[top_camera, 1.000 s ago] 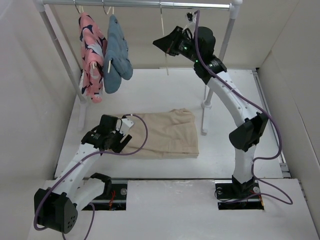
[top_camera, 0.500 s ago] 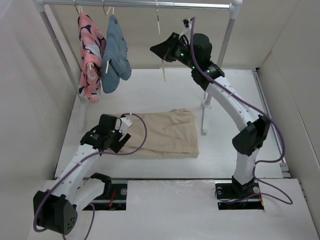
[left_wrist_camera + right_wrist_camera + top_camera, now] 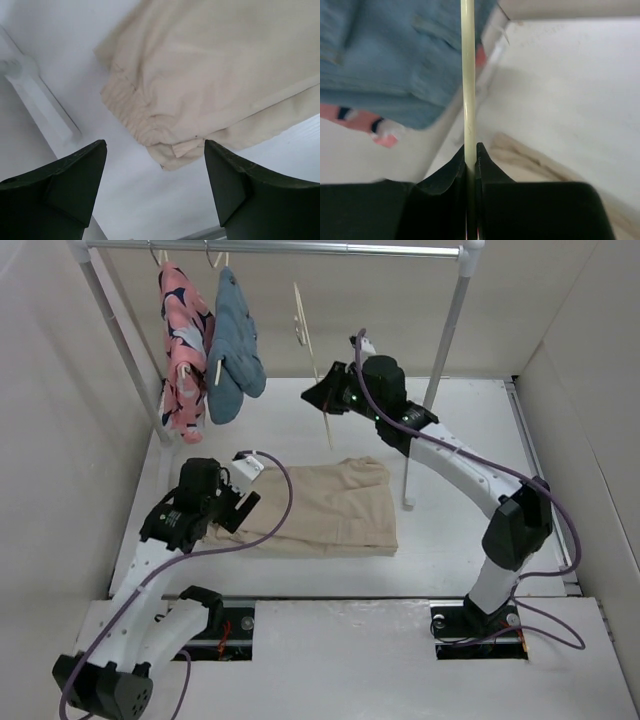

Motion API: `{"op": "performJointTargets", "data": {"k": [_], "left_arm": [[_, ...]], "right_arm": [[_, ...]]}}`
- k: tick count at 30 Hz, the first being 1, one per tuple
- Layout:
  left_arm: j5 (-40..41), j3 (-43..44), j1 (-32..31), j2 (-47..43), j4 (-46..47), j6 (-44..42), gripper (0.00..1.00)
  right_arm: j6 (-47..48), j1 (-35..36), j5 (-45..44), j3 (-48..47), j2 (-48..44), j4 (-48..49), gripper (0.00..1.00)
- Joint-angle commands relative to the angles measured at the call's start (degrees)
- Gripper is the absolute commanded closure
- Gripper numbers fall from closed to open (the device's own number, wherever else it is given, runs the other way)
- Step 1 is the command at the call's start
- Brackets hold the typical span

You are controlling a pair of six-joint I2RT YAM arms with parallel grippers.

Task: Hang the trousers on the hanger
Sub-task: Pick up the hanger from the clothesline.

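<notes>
Trousers (image 3: pixel 325 508) lie flat on the tabletop (image 3: pixel 450 540), a ribbed corner just under the left pincer (image 3: pixel 155 145), its jaws spread, rising away from the cloth. The right pincer (image 3: pixel 471 150) clenches the cream hanger (image 3: pixel 306 340) upright above the trousers' far edge, seemingly presenting it for draping.

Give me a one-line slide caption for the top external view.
The right hand grips the hanger below the rail; the open left hand rises over the waistband end of the beige trousers.
</notes>
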State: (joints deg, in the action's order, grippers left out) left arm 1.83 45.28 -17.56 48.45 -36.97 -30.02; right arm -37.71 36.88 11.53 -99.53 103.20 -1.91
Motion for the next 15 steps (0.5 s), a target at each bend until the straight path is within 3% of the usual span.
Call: {"op": "performJointTargets", "data": {"k": [1, 3, 7, 9, 15], "left_arm": [[-7.96, 8.05, -0.19, -6.32, -3.44, -0.83, 0.24], [-14.19, 11.15, -0.72, -8.28, -4.60, -0.22, 0.24], [-28.17, 20.10, -0.72, -10.30, -2.59, 3.11, 0.12], [-32.91, 23.53, -0.72, -7.85, 1.89, 9.69, 0.03], [-41.28, 30.31, -0.72, 7.24, 3.47, 21.48, 0.00]], "right_arm": [[0.72, 0.82, -2.64, 9.67, -8.86, 6.30, 1.00], [0.71, 2.31, -5.98, 18.99, -12.14, 8.32, 1.00], [-0.34, 5.64, -12.66, 33.03, -19.07, 10.78, 1.00], [-2.44, 7.58, -15.73, 38.15, -22.07, 12.45, 1.00], [-10.26, 15.14, -22.86, 53.37, -26.21, 19.66, 1.00]]}}
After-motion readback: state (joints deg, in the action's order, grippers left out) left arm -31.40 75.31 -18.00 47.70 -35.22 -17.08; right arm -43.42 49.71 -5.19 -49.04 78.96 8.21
